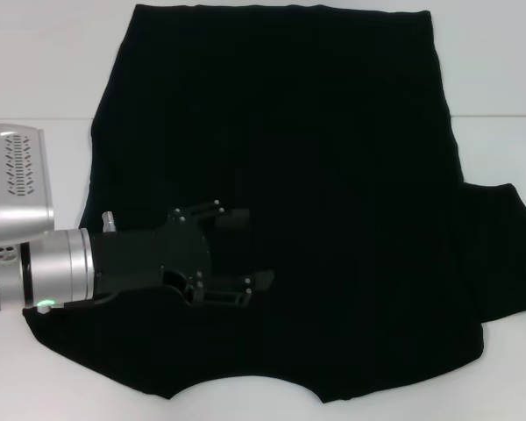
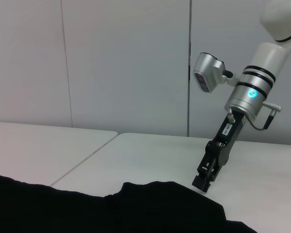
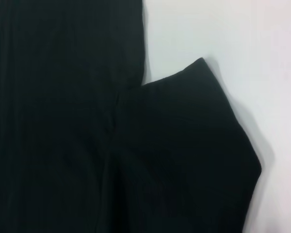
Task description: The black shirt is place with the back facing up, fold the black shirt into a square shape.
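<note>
The black shirt (image 1: 298,193) lies spread flat on the white table (image 1: 44,61), its curved neckline (image 1: 245,386) toward the near edge. One short sleeve (image 1: 507,250) sticks out on the right and also shows in the right wrist view (image 3: 184,155). On the left, no sleeve sticks out past the shirt's edge. My left gripper (image 1: 248,248) hovers open over the shirt's near-left part, nothing visible between its fingers. My right gripper (image 2: 203,180) points down at the far edge of that sleeve (image 2: 169,199), right at the cloth.
A seam (image 1: 35,120) runs across the white table on both sides of the shirt. Bare tabletop lies left and right of the garment. Plain wall panels (image 2: 126,63) stand behind the table in the left wrist view.
</note>
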`<control>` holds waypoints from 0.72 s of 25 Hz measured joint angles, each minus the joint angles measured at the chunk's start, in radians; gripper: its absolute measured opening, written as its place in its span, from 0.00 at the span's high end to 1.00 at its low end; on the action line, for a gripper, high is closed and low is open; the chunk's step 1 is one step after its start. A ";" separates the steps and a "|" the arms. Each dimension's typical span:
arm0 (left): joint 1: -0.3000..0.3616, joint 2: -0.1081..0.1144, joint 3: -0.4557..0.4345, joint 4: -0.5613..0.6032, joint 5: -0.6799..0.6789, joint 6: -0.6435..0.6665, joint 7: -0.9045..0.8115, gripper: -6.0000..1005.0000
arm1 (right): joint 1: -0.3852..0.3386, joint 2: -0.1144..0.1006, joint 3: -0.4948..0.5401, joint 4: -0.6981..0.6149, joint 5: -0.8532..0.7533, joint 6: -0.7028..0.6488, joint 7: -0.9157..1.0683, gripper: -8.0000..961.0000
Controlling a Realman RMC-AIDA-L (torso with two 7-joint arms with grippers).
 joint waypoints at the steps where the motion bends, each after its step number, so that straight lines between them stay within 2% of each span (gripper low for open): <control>1: 0.000 0.000 -0.001 0.000 0.000 0.000 0.000 0.10 | 0.000 0.002 0.000 0.000 0.000 0.003 0.000 0.45; 4: 0.000 0.000 -0.001 0.000 0.000 0.000 0.000 0.10 | 0.004 0.010 0.000 0.002 0.000 0.012 0.000 0.40; 18: 0.004 0.000 0.000 0.000 0.000 -0.012 0.000 0.10 | 0.016 0.032 -0.002 0.003 0.000 0.046 0.004 0.41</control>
